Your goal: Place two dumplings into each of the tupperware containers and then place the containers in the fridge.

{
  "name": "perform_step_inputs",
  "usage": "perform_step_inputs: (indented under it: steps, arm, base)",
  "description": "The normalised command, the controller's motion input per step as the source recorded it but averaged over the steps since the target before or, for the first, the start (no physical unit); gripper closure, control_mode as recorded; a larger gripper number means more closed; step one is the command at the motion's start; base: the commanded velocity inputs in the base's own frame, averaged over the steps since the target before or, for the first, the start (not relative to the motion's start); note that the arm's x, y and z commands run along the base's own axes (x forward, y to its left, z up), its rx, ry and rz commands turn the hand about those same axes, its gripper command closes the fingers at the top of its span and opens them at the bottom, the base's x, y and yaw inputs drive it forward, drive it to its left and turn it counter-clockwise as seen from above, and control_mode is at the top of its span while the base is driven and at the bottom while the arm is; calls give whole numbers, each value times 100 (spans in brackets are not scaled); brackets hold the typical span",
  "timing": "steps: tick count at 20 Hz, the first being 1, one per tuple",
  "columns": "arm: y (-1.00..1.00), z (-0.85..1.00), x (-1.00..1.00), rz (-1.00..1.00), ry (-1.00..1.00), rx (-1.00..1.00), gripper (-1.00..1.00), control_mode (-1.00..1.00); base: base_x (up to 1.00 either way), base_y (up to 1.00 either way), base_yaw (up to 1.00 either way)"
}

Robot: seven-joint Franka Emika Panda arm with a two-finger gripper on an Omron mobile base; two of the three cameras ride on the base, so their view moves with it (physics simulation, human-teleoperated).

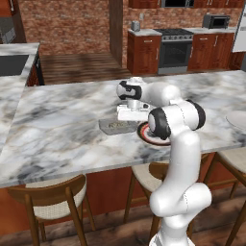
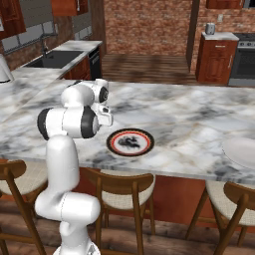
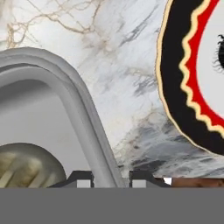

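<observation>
Two dark finger tips of the gripper (image 3: pixel 111 178) stand either side of the grey rim of a tupperware container (image 3: pixel 74 87) in the hand view, with the rim wall filling the gap between them: the pincer is clamped on that rim. Inside the tub, just beside the gripped wall, lies one mottled tan-olive dumpling (image 3: pixel 26 168). Outside the rim is bare marble counter (image 3: pixel 118 43), then the edge of a round black plate (image 3: pixel 175 87) with a red and cream wavy border, near the tub but apart from it.

From the left base view, the hand is pointed down over the right end of the same tub (image 1: pixel 117 127), which sits on the counter's near half. Mottled contents show in it; their number cannot be told at this size. The plate (image 1: pixel 142 134) lies just right of the tub, and the arm's elbow crosses most of it.

From the right base view the plate (image 2: pixel 130 142) appears whole, with a dark motif on its pale centre; here the arm's upper joints stand in front of the tub's position.

A pale shallow object (image 2: pixel 241 152) rests on the counter far to the right, well apart; what it is cannot be told.

Wooden chairs (image 1: pixel 53 197) stand along the near edge. Beyond the counter are a sink (image 2: pixel 55 59) and a dark steel oven (image 1: pixel 175 48).
</observation>
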Motion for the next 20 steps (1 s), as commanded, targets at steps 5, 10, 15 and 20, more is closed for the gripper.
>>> perform_step_inputs:
  steps: [5,10,15,20]
  arm:
    - [0,43,-100,-52,7,0,100,-100]
    - [0,32,-82,-54,9,-8,100,-100]
    - [10,34,-64,-51,14,-14,100,-100]
    - [9,25,-46,-48,7,-16,100,-100]
  base:
    - [0,0,0]
    - [0,0,0]
    - [0,0,0]
    - [0,0,0]
